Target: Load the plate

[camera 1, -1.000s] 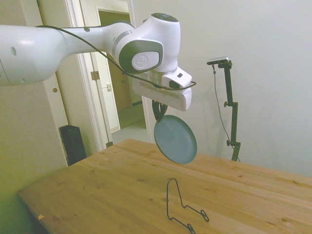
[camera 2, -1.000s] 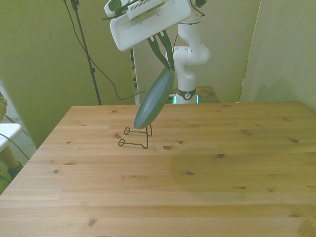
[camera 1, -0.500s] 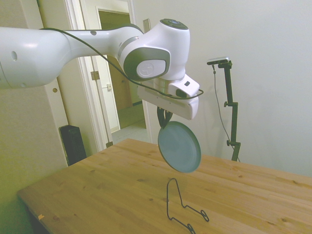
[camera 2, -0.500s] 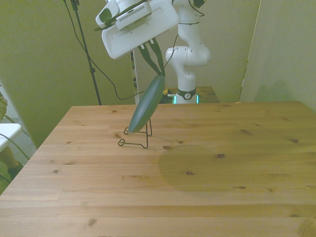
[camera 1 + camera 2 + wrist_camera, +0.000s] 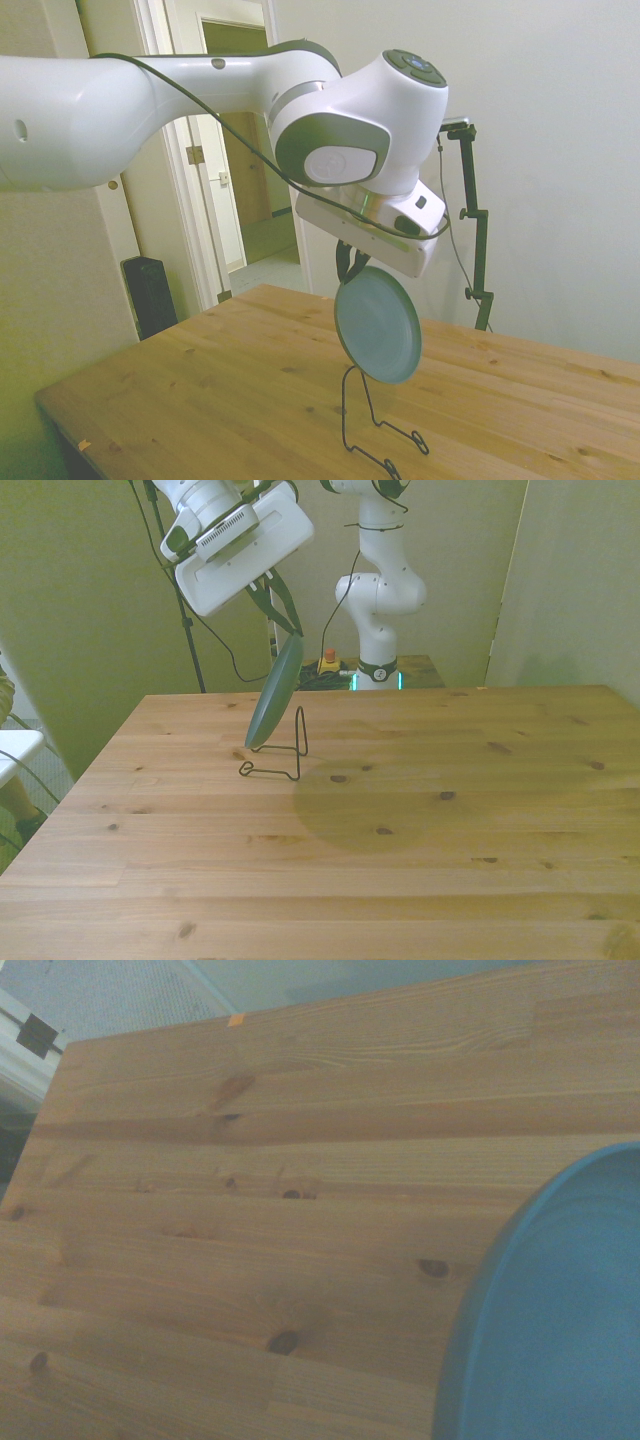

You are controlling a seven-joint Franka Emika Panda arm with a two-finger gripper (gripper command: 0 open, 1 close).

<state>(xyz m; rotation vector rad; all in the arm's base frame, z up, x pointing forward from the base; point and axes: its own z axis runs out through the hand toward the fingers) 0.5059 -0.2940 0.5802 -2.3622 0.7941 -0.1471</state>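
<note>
1. The gripper (image 5: 349, 268) is clamped on the upper rim of the plate (image 5: 378, 330); its dark fingers (image 5: 272, 605) pinch that edge from both faces, which shows best in the front view.
2. The plate hangs below the gripper, held on edge and tilted, clear of the table (image 5: 230, 390).
3. In the side view its teal face is turned toward the camera, and its lowest edge sits just to the right of the top of the black wire stand (image 5: 372, 420). Plate and wire look very close there, but I cannot tell whether they touch.
4. In the front view the plate (image 5: 275, 695) shows nearly edge-on, leaning from 1 o'clock at the top down to 7 o'clock at the bottom.
5. In that view its lower edge overlaps the stand (image 5: 278, 760) at the side toward the front view's left. The stand's upright loop rises at about 3 o'clock from the plate's bottom.
6. The wrist view shows a blurred arc of the plate (image 5: 560, 1340) over bare wooden planks (image 5: 250, 1210) with dark knots.
7. The stand rests on the table (image 5: 400, 850); its two low feet lie flat on the wood.
8. An open doorway (image 5: 235, 150) stands behind the arm in the side view, at about 9 o'clock from the gripper.
</note>
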